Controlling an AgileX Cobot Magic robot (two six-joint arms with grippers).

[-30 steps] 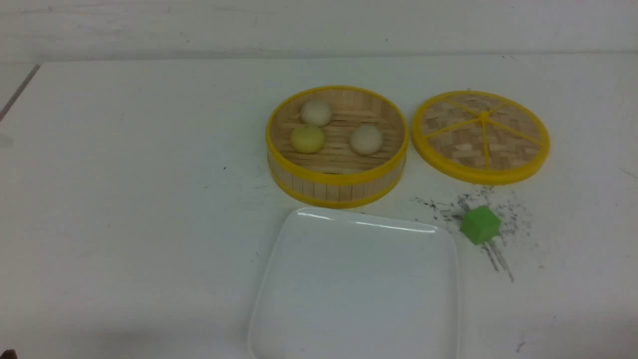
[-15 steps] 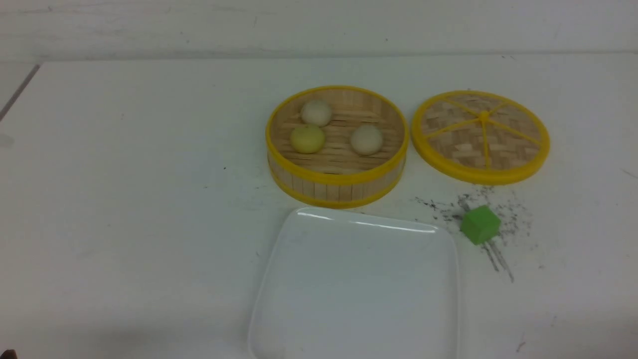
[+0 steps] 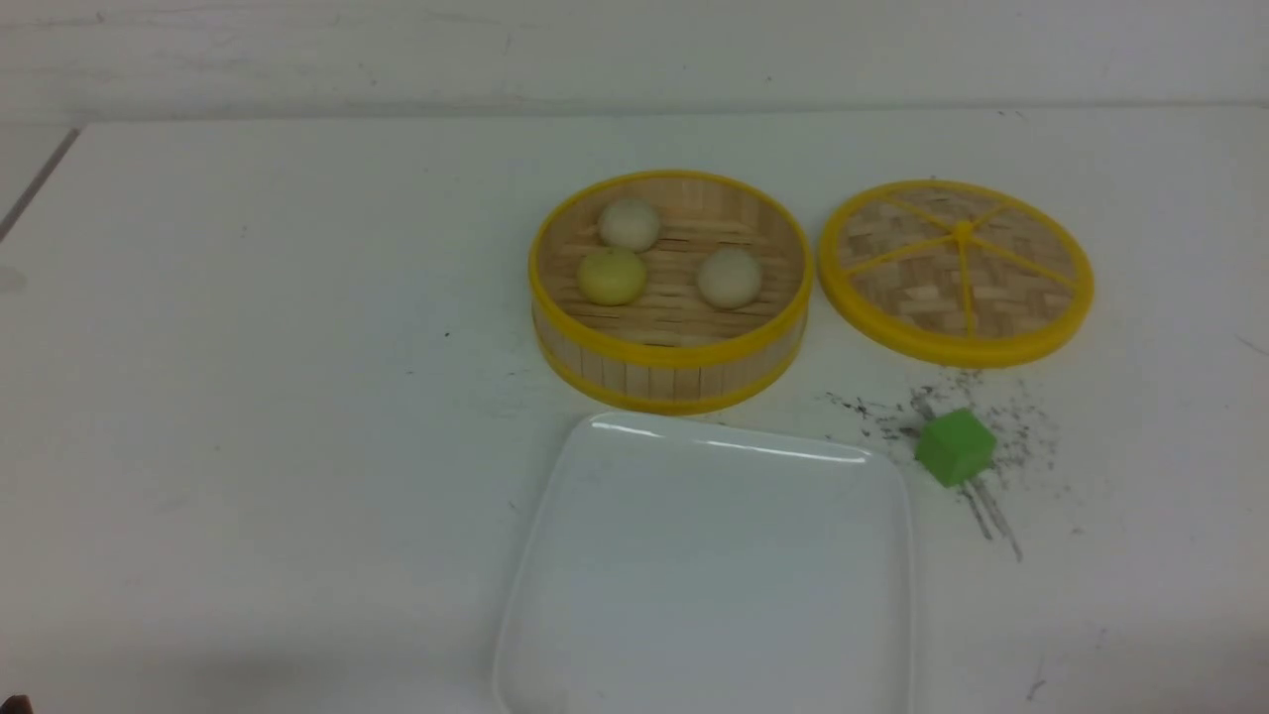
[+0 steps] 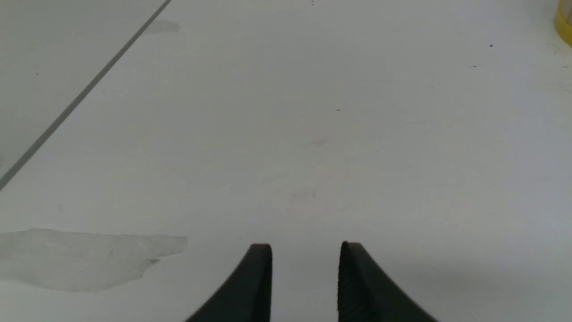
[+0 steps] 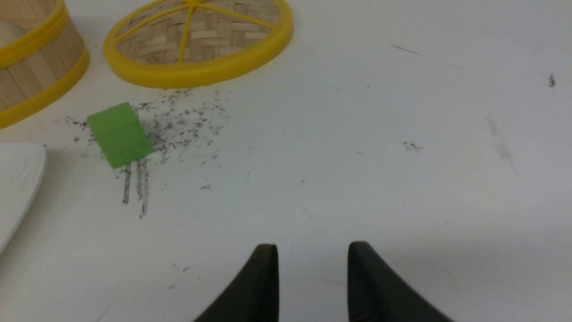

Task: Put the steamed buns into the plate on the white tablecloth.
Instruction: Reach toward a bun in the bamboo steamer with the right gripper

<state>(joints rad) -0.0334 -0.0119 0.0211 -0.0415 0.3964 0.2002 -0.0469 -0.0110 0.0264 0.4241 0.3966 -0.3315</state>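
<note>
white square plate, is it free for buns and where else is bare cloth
The glossy white square plate holds nothing. The white tablecloth left of the round yellow-rimmed bamboo steamer is bare. Crowded: right of the plate, around the green cube and woven lid.

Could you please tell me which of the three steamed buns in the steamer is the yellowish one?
The pale yellow bun, at the left of the steamer, in front of one cream bun; the other cream bun sits to its right.

Soft, even, slightly hazy light; thin glare streaks along the upper rim of the glossy white square plate (image 3: 694, 575).
</note>
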